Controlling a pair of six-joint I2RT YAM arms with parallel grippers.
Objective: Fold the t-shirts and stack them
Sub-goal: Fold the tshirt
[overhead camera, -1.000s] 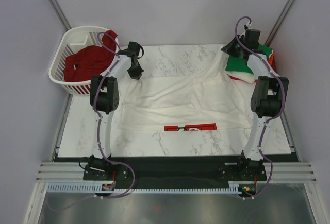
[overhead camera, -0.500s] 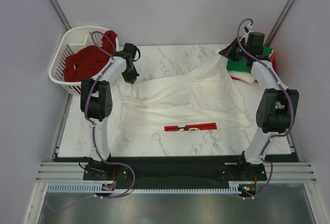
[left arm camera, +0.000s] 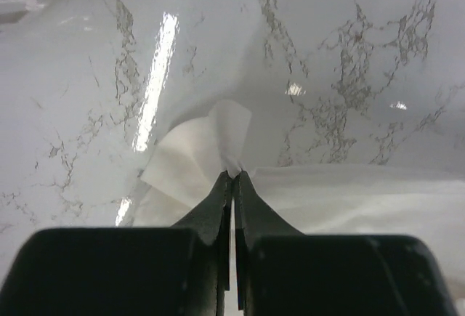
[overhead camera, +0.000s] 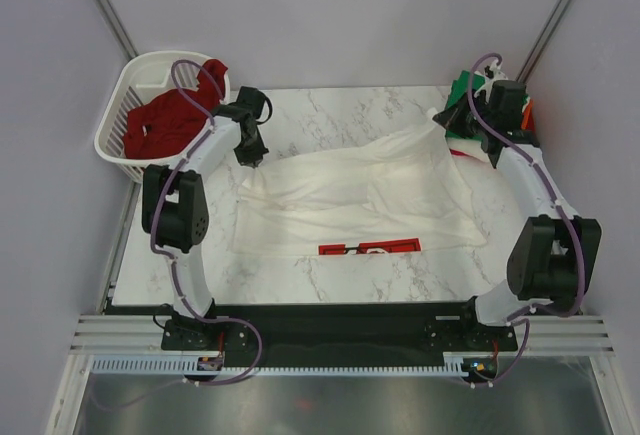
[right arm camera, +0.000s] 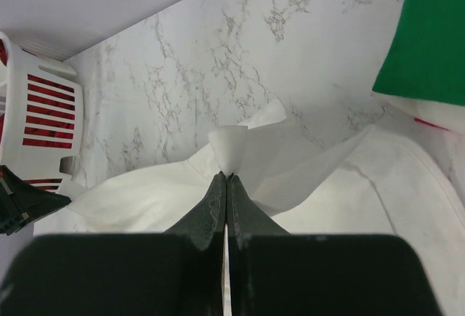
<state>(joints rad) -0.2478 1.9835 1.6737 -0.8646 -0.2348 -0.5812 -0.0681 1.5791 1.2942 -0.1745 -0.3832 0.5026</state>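
left gripper (left arm camera: pixel 232 178): clamped on the far-left corner of the white tee (overhead camera: pixel 360 190); a tuft of cloth pokes out past the tips.
right gripper (right arm camera: pixel 227 178): pinched tight on the tee's far-right corner, just beside the folded pile.
white tee: spread over the middle of the table (overhead camera: pixel 330 105), far edge raised between the two grips, red print (overhead camera: pixel 370 249) at the near edge. Creased, not flat.
done: green tee (right arm camera: pixel 429 33) lies folded at the far-right corner on a white layer (the arm hides most of the pile, so I can't count it).
left to do: this tee's fold isn't closed or stacked; the dark red tee (overhead camera: pixel 165 120) sits heaped in the basket (overhead camera: pixel 125 85), far left.
progress: my guess is around midway.
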